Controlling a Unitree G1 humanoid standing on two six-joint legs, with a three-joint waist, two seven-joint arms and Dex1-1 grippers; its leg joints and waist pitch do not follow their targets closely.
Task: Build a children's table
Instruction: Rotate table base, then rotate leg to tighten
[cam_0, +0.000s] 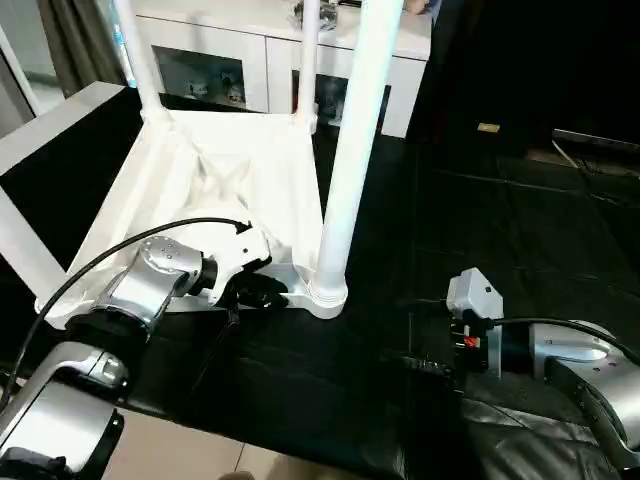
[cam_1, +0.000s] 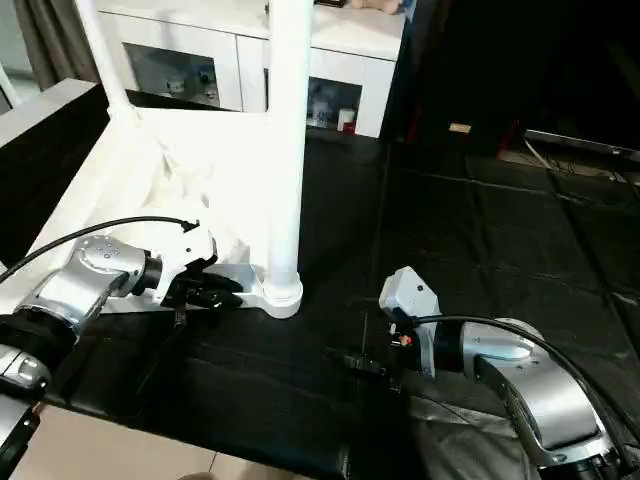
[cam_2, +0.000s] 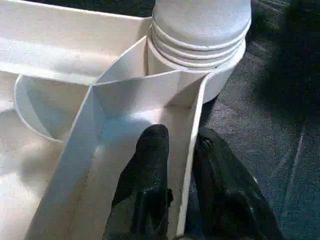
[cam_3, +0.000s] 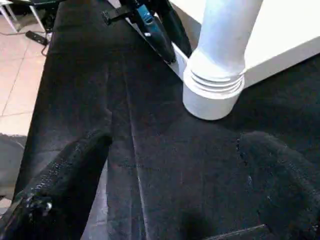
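While the tabletop (cam_0: 235, 190) lies underside up on the black-covered table (cam_0: 520, 240), the left gripper (cam_2: 181, 165) has its jaws clenched on the thin rim wall beside the near corner socket, where a leg (cam_0: 350, 150) stands upright; the right gripper (cam_3: 175, 165) hovers nearby, jaws released

No readable text, label, brand, number or sign appears on anything in these views.
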